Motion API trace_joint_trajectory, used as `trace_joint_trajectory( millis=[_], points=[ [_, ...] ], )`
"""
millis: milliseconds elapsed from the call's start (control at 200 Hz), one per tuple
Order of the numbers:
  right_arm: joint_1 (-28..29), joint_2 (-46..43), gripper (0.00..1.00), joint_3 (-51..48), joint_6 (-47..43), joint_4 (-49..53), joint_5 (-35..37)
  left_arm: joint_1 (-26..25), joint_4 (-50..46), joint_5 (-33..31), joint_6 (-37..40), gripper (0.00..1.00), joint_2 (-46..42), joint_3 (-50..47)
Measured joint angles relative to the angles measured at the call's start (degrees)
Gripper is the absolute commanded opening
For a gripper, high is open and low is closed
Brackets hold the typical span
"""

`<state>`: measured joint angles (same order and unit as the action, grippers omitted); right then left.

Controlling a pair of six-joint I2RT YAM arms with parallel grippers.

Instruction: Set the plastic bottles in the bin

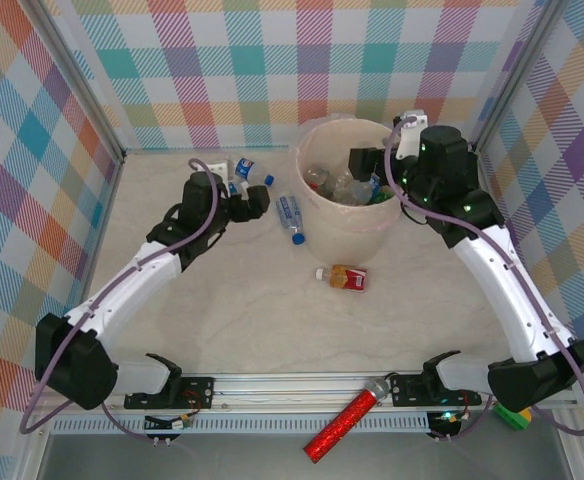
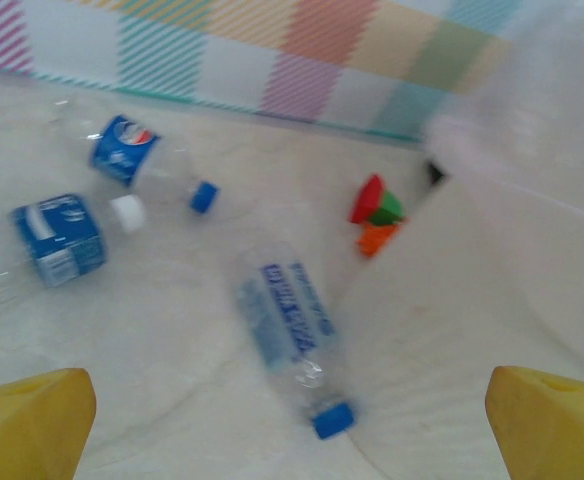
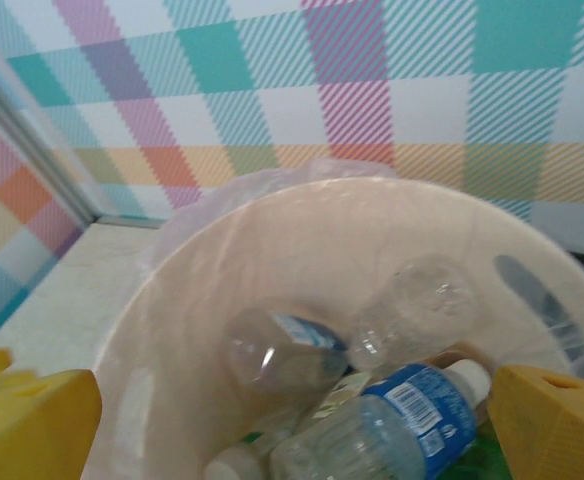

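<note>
Starting with the top view, the bin is seen at the far middle of the table. Several plastic bottles are heaped inside it, their shapes jumbled and hard to separate. The right gripper is held over the bin's right rim, its fingers largely masked by the dark wrist. The left gripper is held well above the table, left of the bin, near a clear bottle with a blue cap lying just beside the bin wall. Two blue-labelled bottles are partly hidden behind the left arm. A red-labelled bottle lies in front of the bin, apart from it. A red glittery tube rests across the near rail.

From the left wrist, the left fingertips are cut off at the lower corners, spread wide and gripping nothing. The clear bottle lies on the table ahead of them, its print blurred beyond reading. A small multicoloured object beside the bin wall cannot be identified.

From the right wrist, the right fingertips are likewise spread to the corners, gripping nothing, above the bin's mouth. A white-capped bottle is cropped by the lower edge, and clear crushed bottles lie behind it. A handle slot is seen in the wall.
</note>
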<state>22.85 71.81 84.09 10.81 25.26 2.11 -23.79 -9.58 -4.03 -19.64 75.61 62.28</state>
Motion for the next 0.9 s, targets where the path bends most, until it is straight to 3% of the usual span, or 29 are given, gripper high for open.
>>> trace_joint_trajectory(
  millis=[205, 410, 900],
  points=[
    [0.11, -2.49, 0.99, -5.25, 2.47, -2.43, -6.75, 7.19, -0.72, 0.96, -2.82, 0.98, 8.59, 3.32],
    [0.39, -3.23, 0.99, -7.08, 3.91, -3.45, -11.50, 11.02, -0.13, 1.57, -3.04, 0.97, 20.79, 10.86],
    [0.48, -7.17, 0.99, -9.40, 4.04, -4.66, -12.72, 16.63, -6.05, 2.49, 4.68, 0.98, 44.61, 33.79]
  ],
)
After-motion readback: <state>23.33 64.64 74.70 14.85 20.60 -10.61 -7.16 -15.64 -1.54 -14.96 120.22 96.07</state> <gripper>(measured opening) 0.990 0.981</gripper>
